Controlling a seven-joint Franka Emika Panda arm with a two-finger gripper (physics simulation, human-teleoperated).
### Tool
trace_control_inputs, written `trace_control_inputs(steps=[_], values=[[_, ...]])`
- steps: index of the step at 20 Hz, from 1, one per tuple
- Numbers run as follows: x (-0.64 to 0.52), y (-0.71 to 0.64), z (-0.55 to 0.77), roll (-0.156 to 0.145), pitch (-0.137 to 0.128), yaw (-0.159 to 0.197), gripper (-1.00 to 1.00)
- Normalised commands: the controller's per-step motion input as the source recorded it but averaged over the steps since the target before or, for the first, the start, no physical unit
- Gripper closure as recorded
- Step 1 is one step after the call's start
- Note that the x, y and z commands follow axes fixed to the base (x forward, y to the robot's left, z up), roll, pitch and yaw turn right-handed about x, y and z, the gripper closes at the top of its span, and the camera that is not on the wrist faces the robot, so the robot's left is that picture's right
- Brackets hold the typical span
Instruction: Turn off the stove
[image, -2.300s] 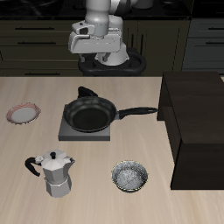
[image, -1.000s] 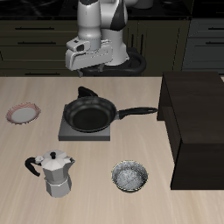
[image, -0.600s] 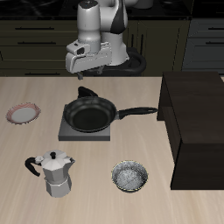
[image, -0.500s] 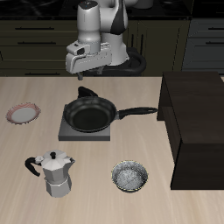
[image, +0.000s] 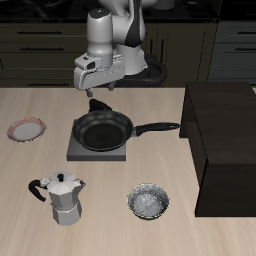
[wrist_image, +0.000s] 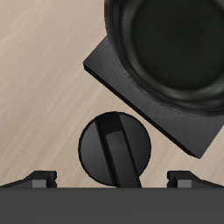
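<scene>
We locate the stove (image: 98, 146) near the middle of the light wooden table (image: 110, 215); it is a flat square grey plate, and its small black knob (image: 97, 105) projects from the plate's far edge, toward the back of the table; in the wrist view the stove (wrist_image: 184, 122) appears as a dark slab with the round knob (wrist_image: 115, 150) just beside one edge, a raised bar running across the knob's face.

A black frying pan (image: 103, 130) rests on the stove and covers most of it; its long handle (image: 157, 127) extends sideways past the plate toward a dark cabinet block (image: 226, 140).

The gripper (image: 96, 89) hangs above the knob, close to it but apart from it; in the wrist view the gripper (wrist_image: 115, 179) shows two fingertips (wrist_image: 39, 178) standing wide apart, one on each side of the knob, with nothing between them; we read the jaws as spread.

Nearer the front edge stand a silver moka pot (image: 65, 198) and a small patterned bowl (image: 148, 201), well apart from each other; a small red-rimmed plate (image: 26, 129) lies beside the stove, apart from it.
</scene>
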Motion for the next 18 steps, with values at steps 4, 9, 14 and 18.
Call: trace_control_inputs(steps=[4, 9, 14, 18], values=[[0.08, -0.08, -0.09, -0.009, -0.010, 0.029, -1.00], [0.10, -0.03, -0.19, 0.018, 0.033, -0.007, -1.00], [-0.01, -0.03, -0.14, 0.047, 0.022, -0.004, -1.00], [-0.04, 0.00, -0.17, 0.031, 0.029, 0.006, -1.00]])
